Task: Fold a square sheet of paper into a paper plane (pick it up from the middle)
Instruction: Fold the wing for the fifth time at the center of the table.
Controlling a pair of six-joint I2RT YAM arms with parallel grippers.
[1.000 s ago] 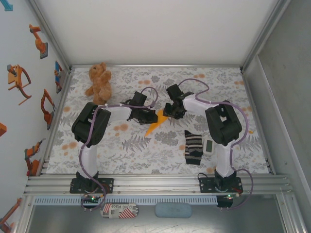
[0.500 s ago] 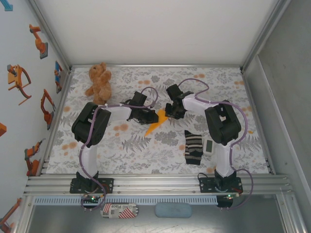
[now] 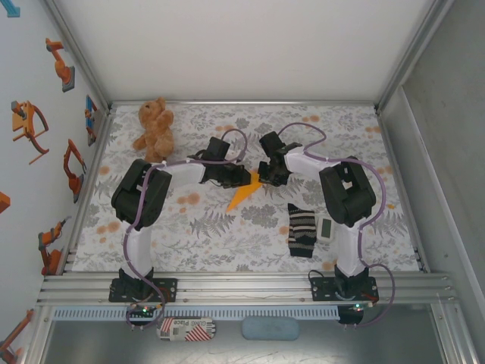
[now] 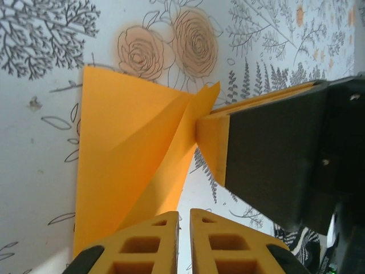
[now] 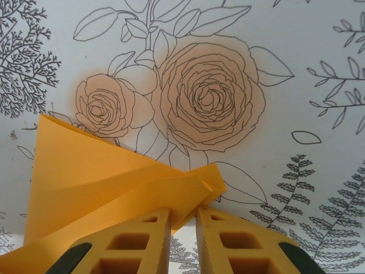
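- The paper plane, a folded orange-yellow wedge, is found at the middle of the desk, with its point aimed near and left.
- Its wide far end is met by the left jaws from the left and by the right jaws from the right.
- The right jaws are set narrow, and a folded edge of the paper is pinched between their fingers.
- The left jaws are set nearly together. The paper is seen running under one of their fingers, but whether it is gripped cannot be told.
- A teddy bear is seated far left. A striped sock and a small white device are laid near right, well apart from the paper.
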